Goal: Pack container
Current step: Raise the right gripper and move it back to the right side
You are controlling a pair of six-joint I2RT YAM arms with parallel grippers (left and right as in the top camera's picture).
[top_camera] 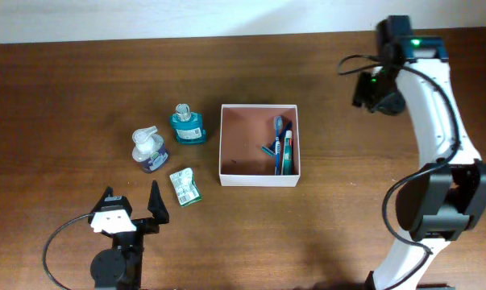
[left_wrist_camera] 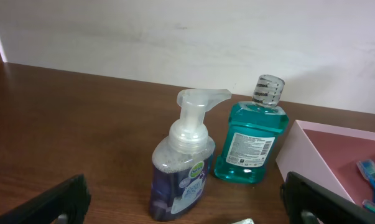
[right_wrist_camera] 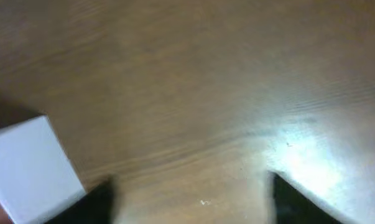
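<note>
Nearest the base, the left gripper (top_camera: 132,195) hovers well above the table with its jaws spread wide and nothing between them. Just beyond it lies a small green packet (top_camera: 184,185), then a foam soap pump (top_camera: 148,151). The container (top_camera: 244,141) sits mid-table, right of these. It is a square, shallow, open box with thin white walls and a pinkish-brown floor. A toothbrush (top_camera: 277,133) and a tube (top_camera: 288,155) lie along its right wall. It looks light and slightly flexible, and likely to slide on the wood if nudged. A pinch over the bare left wall near a corner seems the firmest hold. A teal bottle (top_camera: 188,125) stands behind the pump. Farthest off, the right gripper (right_wrist_camera: 190,198) has its jaws apart over bare wood, gripping nothing.
</note>
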